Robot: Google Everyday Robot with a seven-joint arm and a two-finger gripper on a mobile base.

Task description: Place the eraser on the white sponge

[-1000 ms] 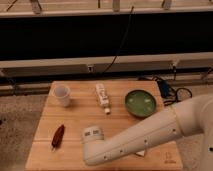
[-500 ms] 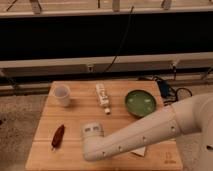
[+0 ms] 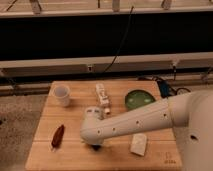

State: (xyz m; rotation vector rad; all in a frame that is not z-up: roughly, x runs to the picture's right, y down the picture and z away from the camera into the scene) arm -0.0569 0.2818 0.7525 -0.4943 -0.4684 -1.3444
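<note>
The white sponge (image 3: 139, 144) lies on the wooden table (image 3: 45, 120) at the front right, just below my white forearm. My gripper (image 3: 97, 146) points down at the table's front centre, left of the sponge, and shows only as a dark shape under the wrist (image 3: 94, 129). The black eraser does not show on its own; it is hidden under the wrist or out of view.
A white cup (image 3: 62, 95) stands at the back left. A white tube (image 3: 102, 94) lies at the back centre and a green bowl (image 3: 138, 99) at the back right. A reddish-brown elongated object (image 3: 58, 136) lies at the front left. My arm crosses the table from the right.
My arm has shifted a little, and the white sponge now shows more fully below the forearm. The other objects have not moved.
</note>
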